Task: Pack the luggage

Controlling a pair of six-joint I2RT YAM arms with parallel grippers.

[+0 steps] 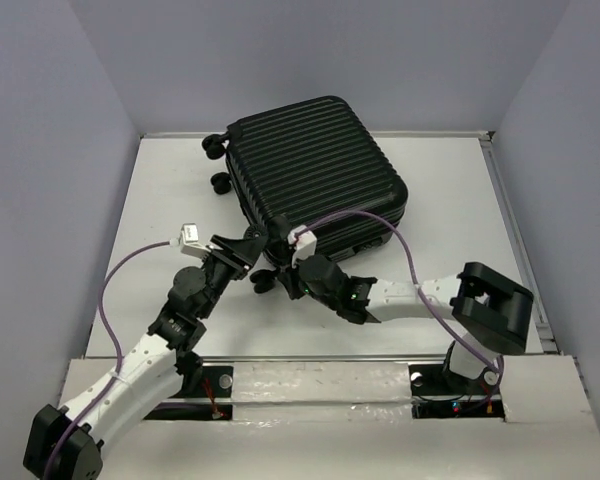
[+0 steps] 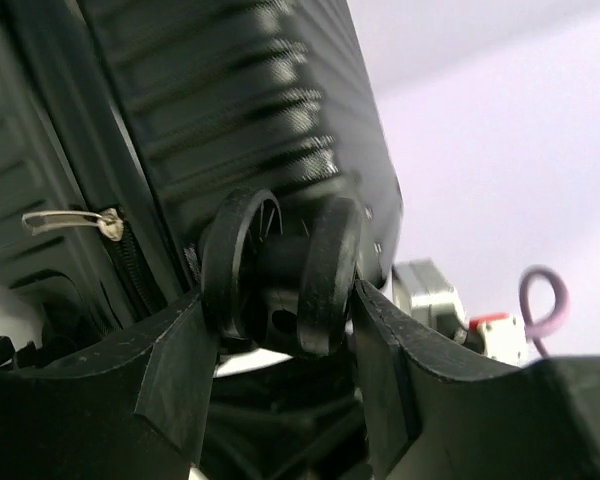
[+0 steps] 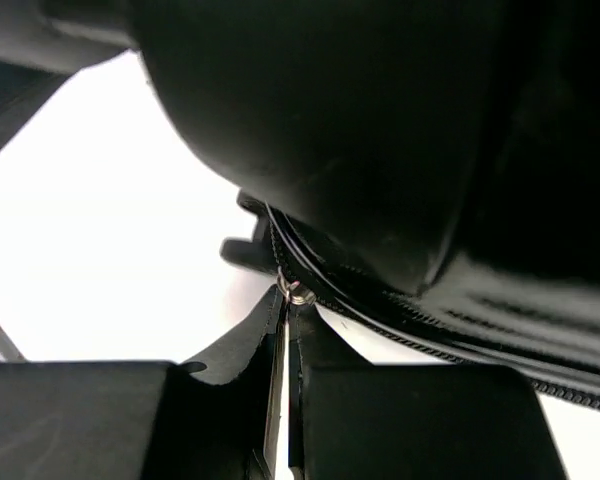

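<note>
Luggage [image 1: 315, 165] is lying flat and closed on the worktop [image 1: 460, 200]. It is filling the upper middle of the overhead frame and sitting at an angle with its ribbed black shell facing up. Two of its wheels are sticking out at the upper left, and another pair is sitting at the near corner, where both arms are meeting. The left hand [image 1: 238, 252] is reaching in from the lower left and clamping one caster wheel [image 2: 280, 270] at that corner, its fingers [image 2: 175, 350] pressing against either side of it. The right hand [image 1: 290, 262] is coming in from the lower right, its fingers pinching together on a thin silver zipper pull [image 3: 296, 294], right where the zipper track [image 3: 410, 335] is running along the shell's seam.
</note>
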